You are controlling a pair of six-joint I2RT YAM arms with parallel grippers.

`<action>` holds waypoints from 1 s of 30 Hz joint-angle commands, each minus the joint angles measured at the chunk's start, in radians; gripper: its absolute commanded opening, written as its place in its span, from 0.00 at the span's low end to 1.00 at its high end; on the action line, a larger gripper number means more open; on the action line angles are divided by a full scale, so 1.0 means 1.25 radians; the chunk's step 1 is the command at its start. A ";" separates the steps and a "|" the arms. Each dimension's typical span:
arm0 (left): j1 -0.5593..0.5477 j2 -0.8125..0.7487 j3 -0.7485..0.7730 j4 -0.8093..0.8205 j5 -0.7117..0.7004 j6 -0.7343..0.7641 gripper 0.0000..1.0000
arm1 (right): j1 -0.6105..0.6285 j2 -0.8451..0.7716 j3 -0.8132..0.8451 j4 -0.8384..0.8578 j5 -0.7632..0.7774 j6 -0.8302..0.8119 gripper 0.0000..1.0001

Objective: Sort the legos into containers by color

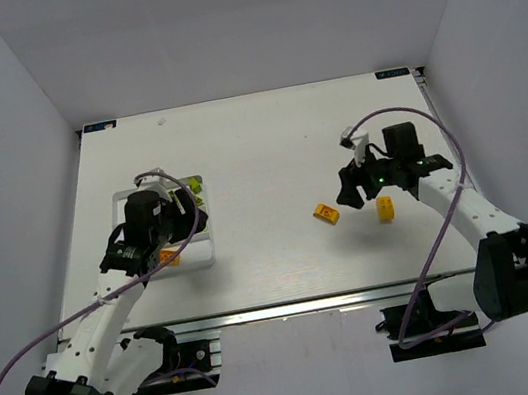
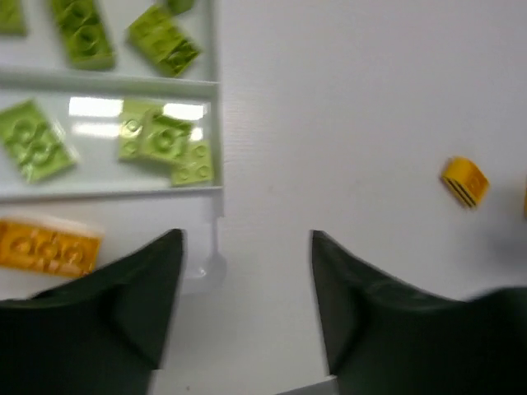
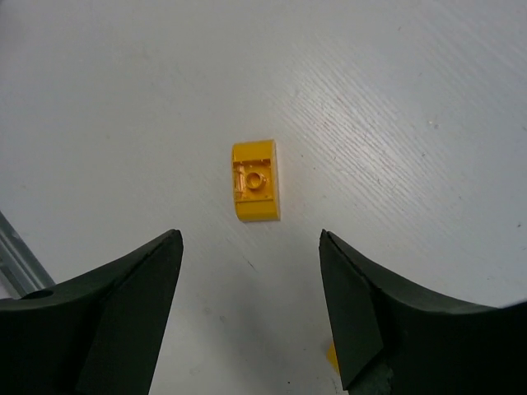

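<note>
The white divided tray (image 1: 117,197) sits at the left; in the left wrist view its rim (image 2: 216,123) bounds compartments holding several lime green legos (image 2: 160,140) and one orange lego (image 2: 49,244). Green legos (image 1: 196,184) show at its far right corner. My left gripper (image 1: 185,223) hovers open and empty at the tray's right edge (image 2: 247,247). Two orange legos lie on the table: one (image 1: 326,213) and another (image 1: 385,209). My right gripper (image 1: 352,195) is open and empty, just short of the first orange lego (image 3: 254,180), which lies hollow side up ahead of its jaws (image 3: 249,239).
White walls enclose the table on three sides. An aluminium rail (image 1: 292,306) runs along the near edge. Purple cables loop from both arms. A sliver of the second orange lego (image 3: 332,354) shows beside the right finger.
</note>
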 commanded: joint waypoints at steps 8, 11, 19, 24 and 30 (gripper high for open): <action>-0.008 -0.096 -0.014 0.143 0.200 0.200 0.88 | 0.226 0.182 0.041 0.039 0.356 -0.080 0.76; -0.008 -0.156 -0.019 0.146 0.178 0.198 0.88 | 0.240 0.235 0.062 0.038 0.379 -0.083 0.76; 0.001 -0.236 -0.029 0.151 0.121 0.191 0.88 | 0.272 0.306 0.081 0.032 0.380 -0.092 0.64; 0.001 -0.263 -0.030 0.147 0.095 0.185 0.88 | 0.283 0.335 0.101 0.002 0.359 -0.117 0.23; 0.001 -0.318 -0.041 0.157 0.051 0.176 0.88 | 0.319 0.271 0.177 -0.068 0.270 -0.191 0.00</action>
